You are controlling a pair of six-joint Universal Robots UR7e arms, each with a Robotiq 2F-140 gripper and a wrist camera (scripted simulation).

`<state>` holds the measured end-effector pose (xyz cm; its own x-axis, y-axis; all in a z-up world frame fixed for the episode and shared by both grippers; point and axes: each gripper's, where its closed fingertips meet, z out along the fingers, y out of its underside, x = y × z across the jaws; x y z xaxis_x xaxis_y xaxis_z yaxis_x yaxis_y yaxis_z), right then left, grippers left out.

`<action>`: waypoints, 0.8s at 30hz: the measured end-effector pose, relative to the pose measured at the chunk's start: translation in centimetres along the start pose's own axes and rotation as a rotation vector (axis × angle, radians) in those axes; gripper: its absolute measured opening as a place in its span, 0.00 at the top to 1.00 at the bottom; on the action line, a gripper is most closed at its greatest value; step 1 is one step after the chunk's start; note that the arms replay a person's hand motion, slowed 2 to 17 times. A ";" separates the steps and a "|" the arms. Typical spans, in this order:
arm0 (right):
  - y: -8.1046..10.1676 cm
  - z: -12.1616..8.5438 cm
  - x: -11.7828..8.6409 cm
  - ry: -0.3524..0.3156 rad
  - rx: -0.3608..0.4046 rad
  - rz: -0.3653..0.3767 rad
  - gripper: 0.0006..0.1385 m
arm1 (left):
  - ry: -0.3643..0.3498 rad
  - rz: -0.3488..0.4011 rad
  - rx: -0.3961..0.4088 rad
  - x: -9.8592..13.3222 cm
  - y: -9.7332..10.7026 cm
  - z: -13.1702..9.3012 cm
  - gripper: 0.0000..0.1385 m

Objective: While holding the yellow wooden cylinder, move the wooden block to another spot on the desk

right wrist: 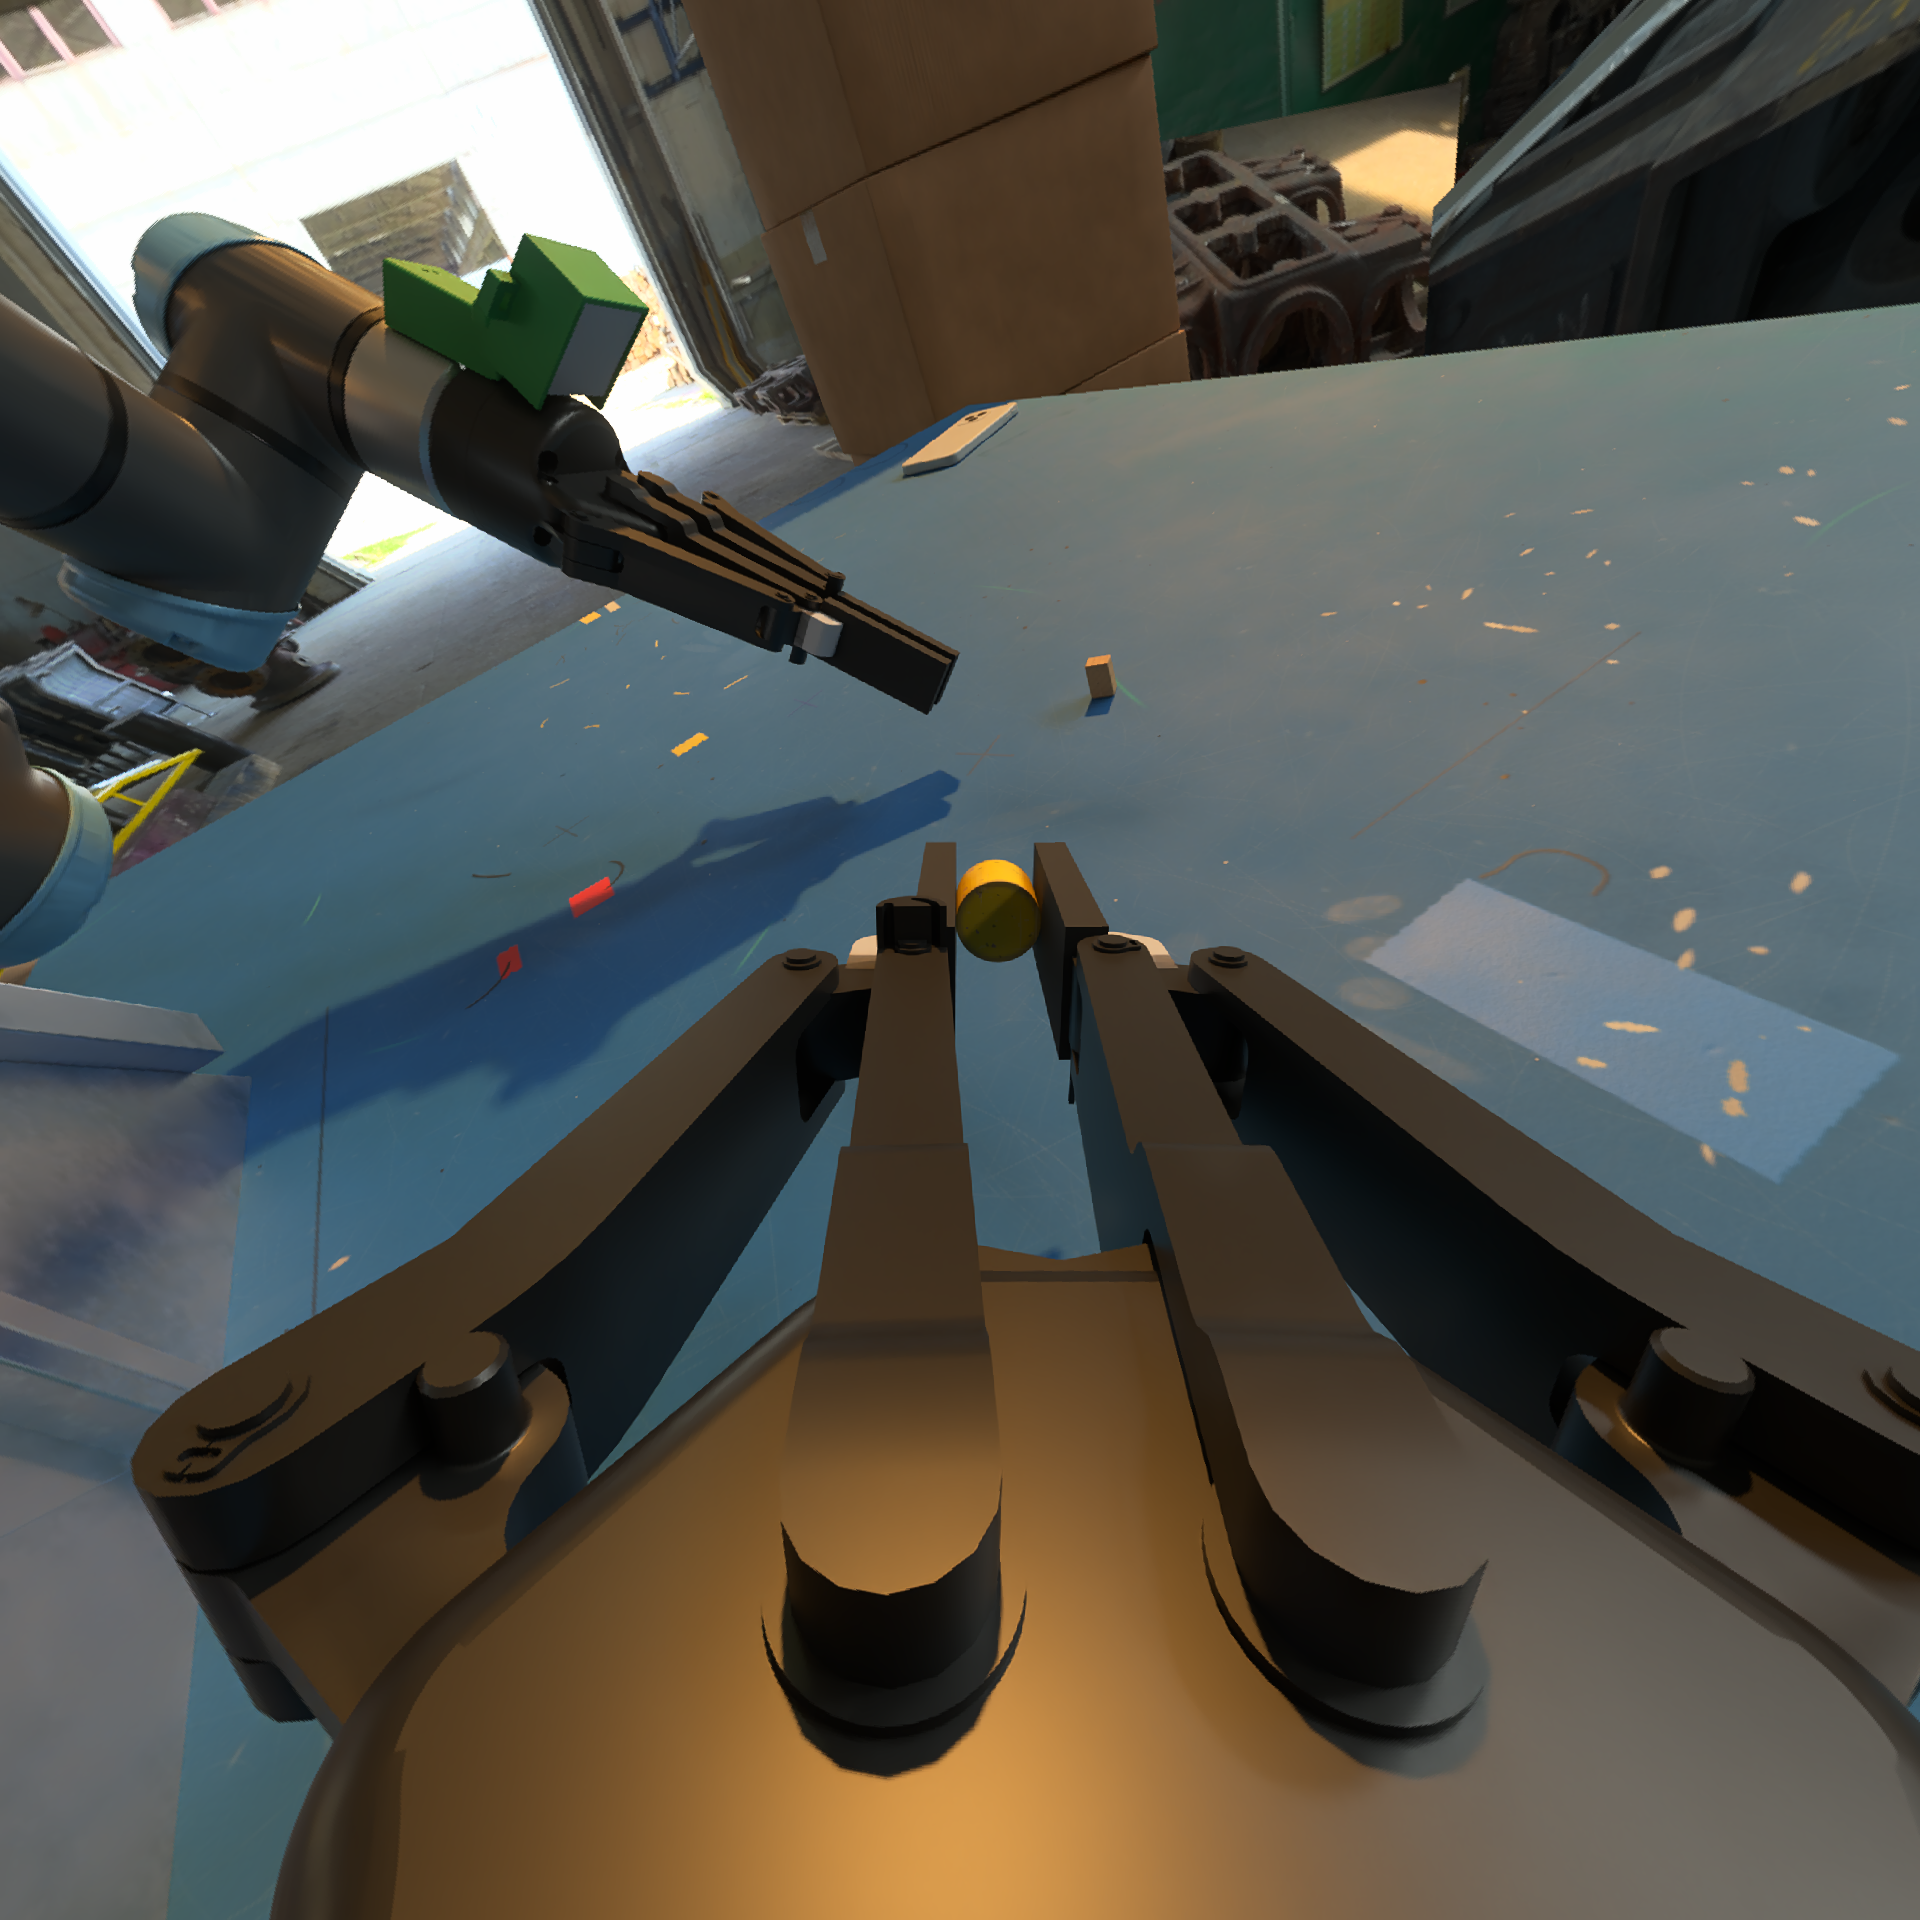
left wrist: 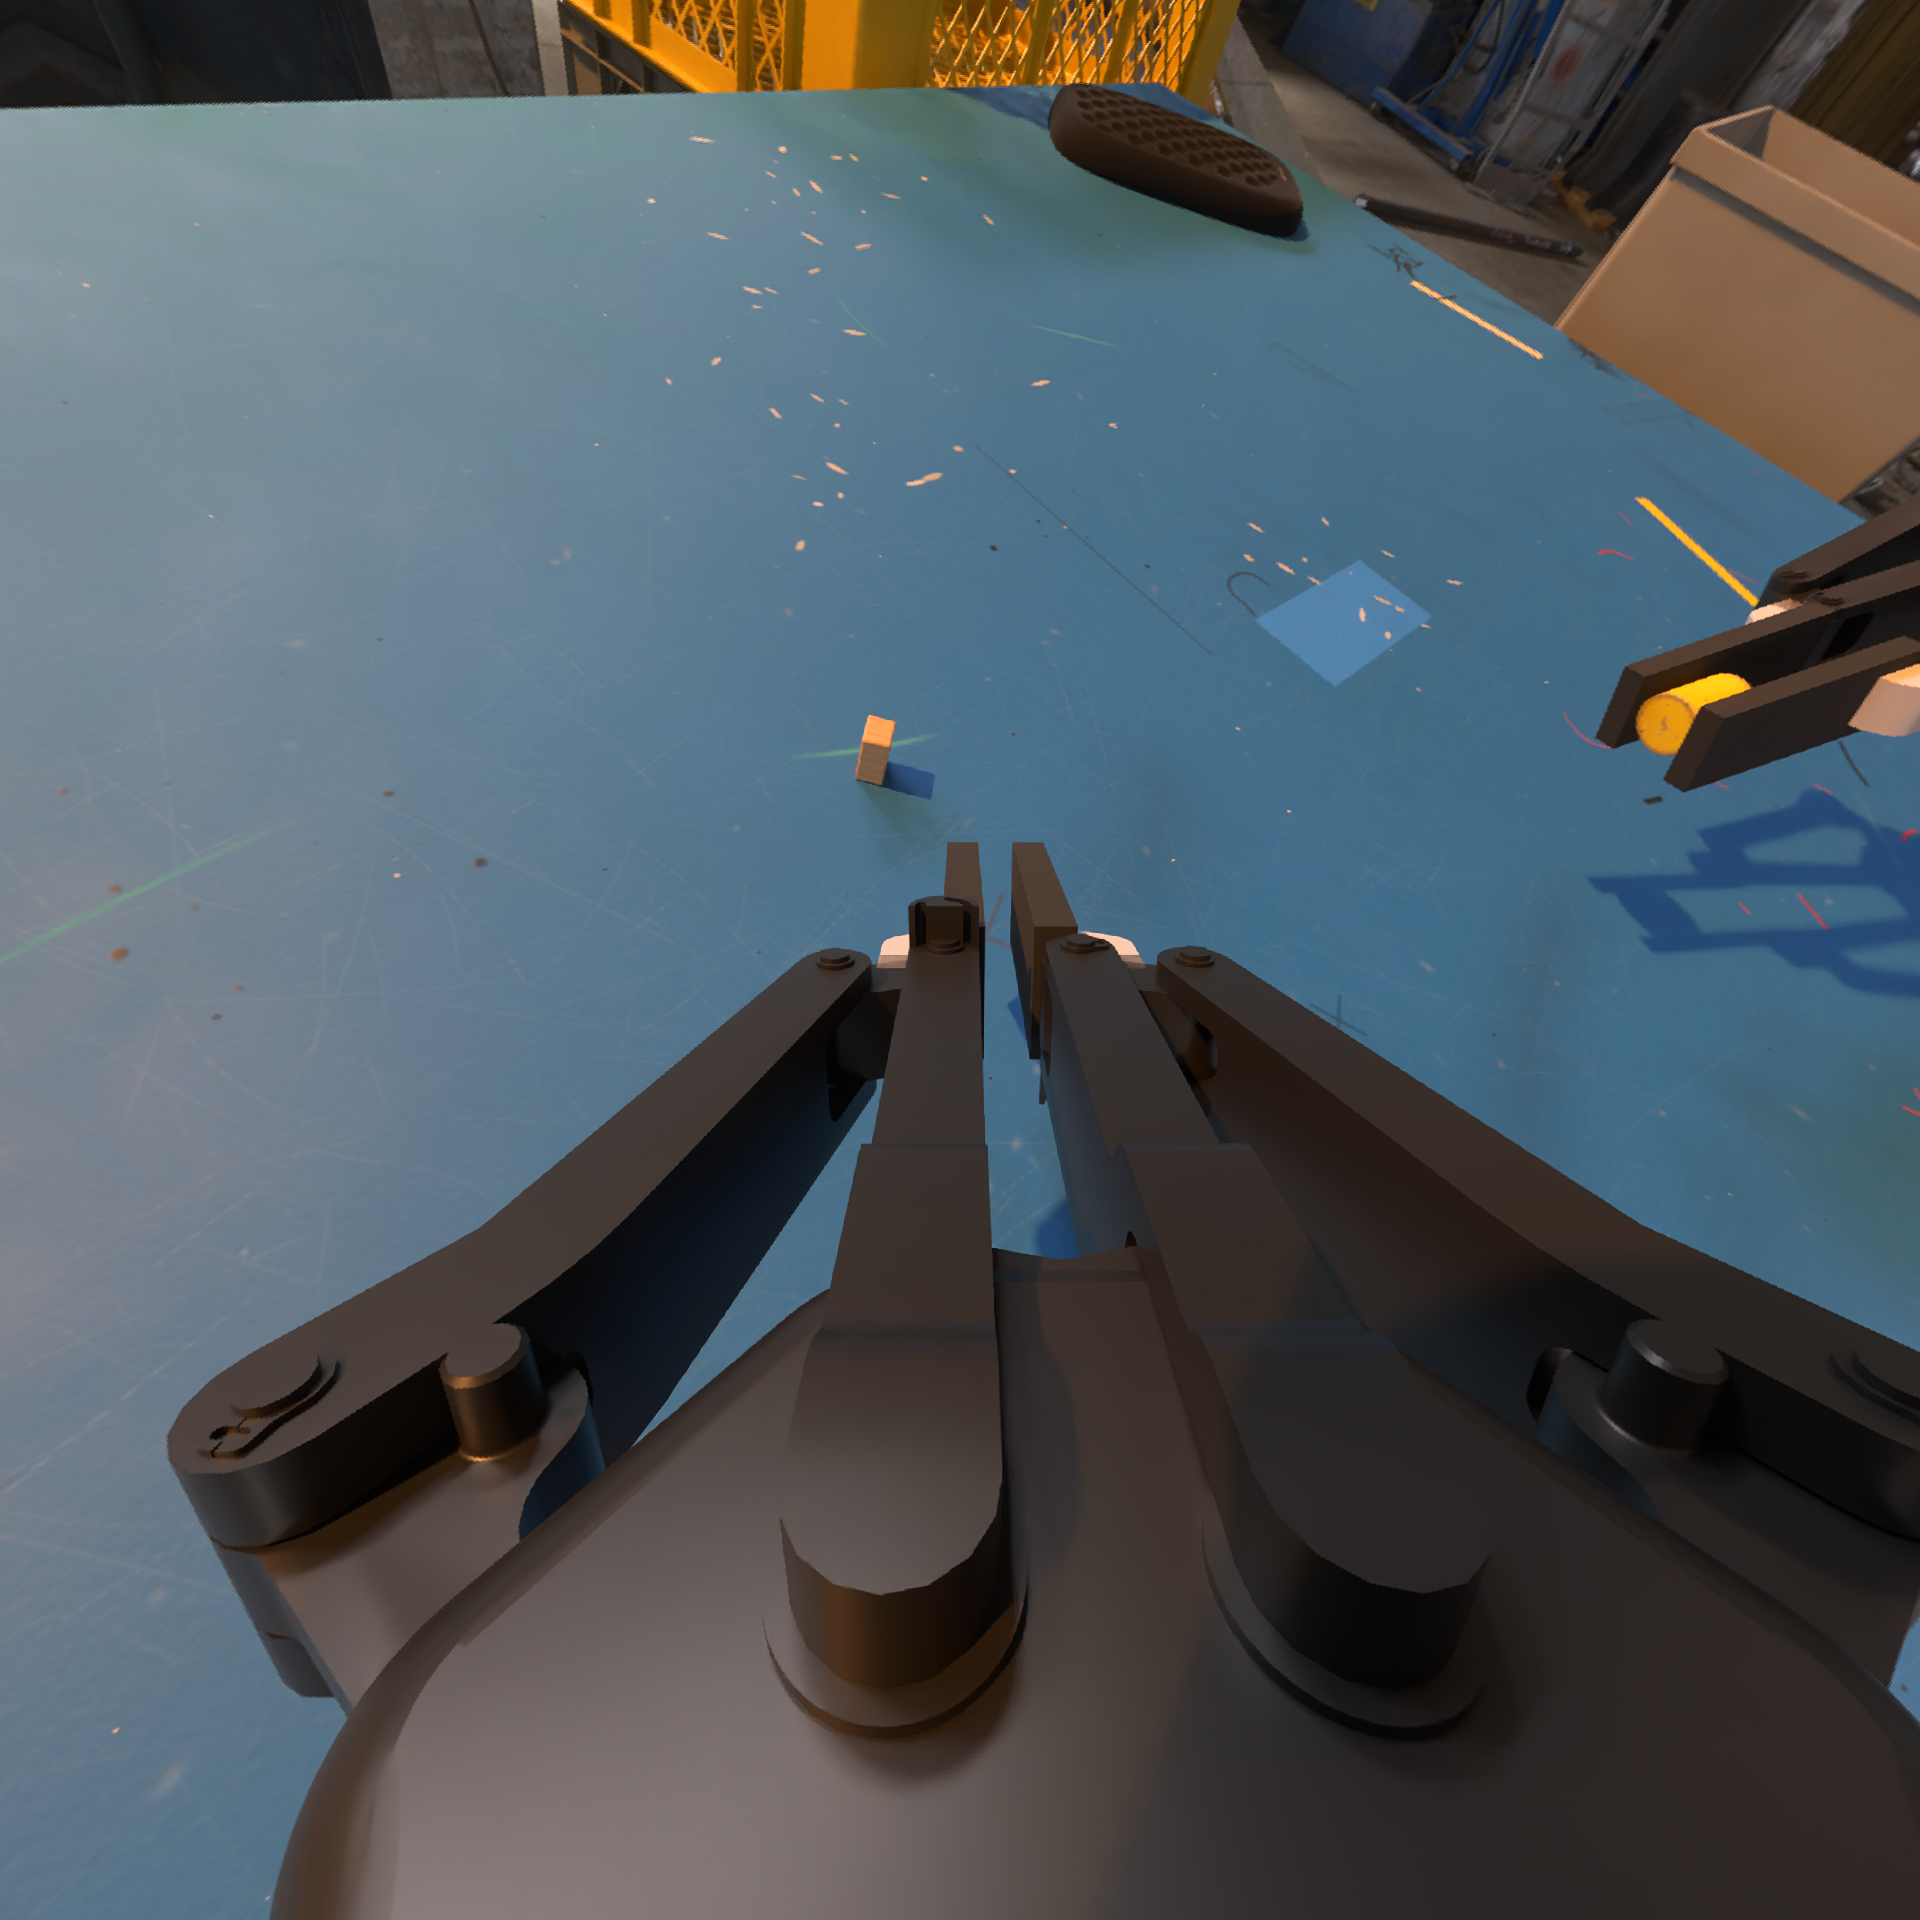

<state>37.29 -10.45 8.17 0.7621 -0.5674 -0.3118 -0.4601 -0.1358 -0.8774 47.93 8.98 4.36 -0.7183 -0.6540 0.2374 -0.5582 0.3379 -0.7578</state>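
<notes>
right wrist view shows the right gripper [right wrist: 995, 883] clenched on the small yellow wooden cylinder [right wrist: 995, 910], while the left gripper [left wrist: 995, 868], jaws seemingly nearly closed and empty, should open, then straddle the upright tan wooden block [left wrist: 875, 748] on the scuffed blue worktop [left wrist: 416, 623].

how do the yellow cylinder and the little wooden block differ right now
The yellow cylinder is round with a flat end; the wooden block is box-shaped with square corners. The cylinder is bright yellow, the block pale tan. The cylinder is clamped in the right claw above the blue desk; the block stands free and upright on the desk, with the left claw nearly shut, empty and short of it. Both are small.
</notes>
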 end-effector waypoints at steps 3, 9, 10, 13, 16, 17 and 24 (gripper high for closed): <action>0.0 0.0 0.0 0.000 0.000 0.002 0.86 | -0.021 0.010 -0.001 -0.5 -0.1 -0.1 0.93; 0.0 0.0 0.0 -0.002 0.002 0.003 0.86 | -0.056 0.013 0.014 -1.6 -0.6 -0.2 0.93; 0.0 0.0 0.0 -0.002 0.002 0.003 0.86 | -0.058 0.010 0.017 -1.8 -0.7 -0.2 0.92; 0.0 0.0 0.0 -0.003 0.003 0.004 0.86 | -0.060 0.003 0.025 -2.1 -1.0 -0.1 0.92; -0.1 0.0 0.0 -0.003 0.005 0.005 0.86 | -0.059 -0.007 0.025 -2.5 -1.2 0.1 0.91; -0.1 -0.1 0.0 -0.003 0.006 0.005 0.86 | -0.059 -0.011 0.023 -2.6 -1.2 0.2 0.91; -0.1 -0.1 0.1 -0.004 0.009 0.008 0.86 | -0.060 -0.012 0.014 -3.0 -1.7 1.0 0.89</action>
<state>37.38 -10.55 8.30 0.7603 -0.5653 -0.3200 -0.4621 -0.1245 -0.8780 51.49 9.67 4.31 -0.6851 -0.6975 0.2100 -0.5606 0.3208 -0.7635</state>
